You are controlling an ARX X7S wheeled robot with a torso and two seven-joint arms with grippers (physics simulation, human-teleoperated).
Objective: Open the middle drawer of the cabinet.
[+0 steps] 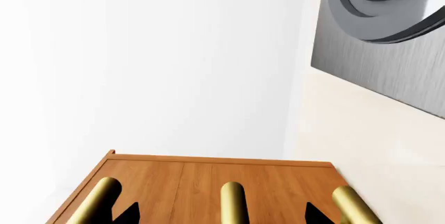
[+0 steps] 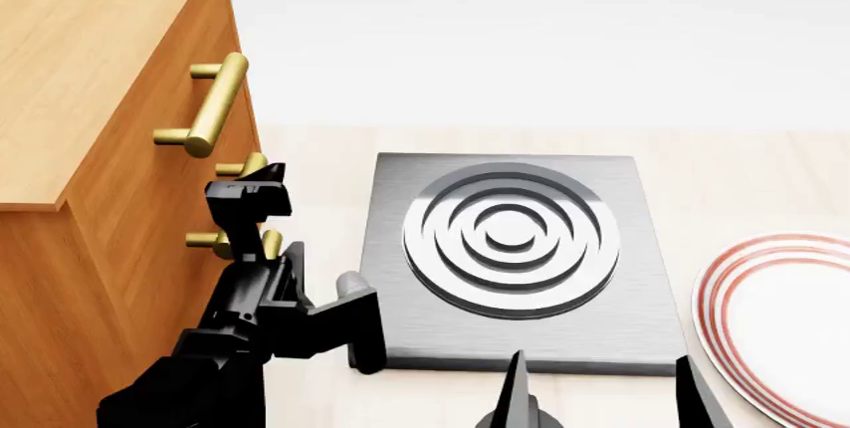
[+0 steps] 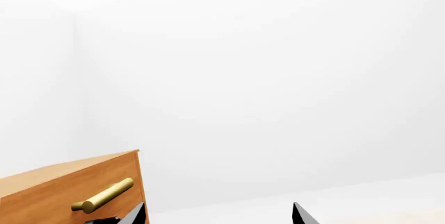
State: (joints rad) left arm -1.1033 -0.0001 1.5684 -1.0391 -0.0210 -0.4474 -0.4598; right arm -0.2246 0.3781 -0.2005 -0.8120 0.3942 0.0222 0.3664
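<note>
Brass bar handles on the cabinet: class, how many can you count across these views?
3, all in the left wrist view: one at the left, one in the middle, one at the right. The head view shows only the top one whole; the left arm hides the lower ones.

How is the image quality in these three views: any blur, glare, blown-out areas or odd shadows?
Head view: sharp throughout, soft highlights on the grey ringed metal plate, faint shadow under the brass bar handle. Left wrist view: crisp, but the wall is washed out nearly pure white above the orange-brown wooden cabinet. Right wrist view: mostly featureless white, no blur, almost no shadows.
</note>
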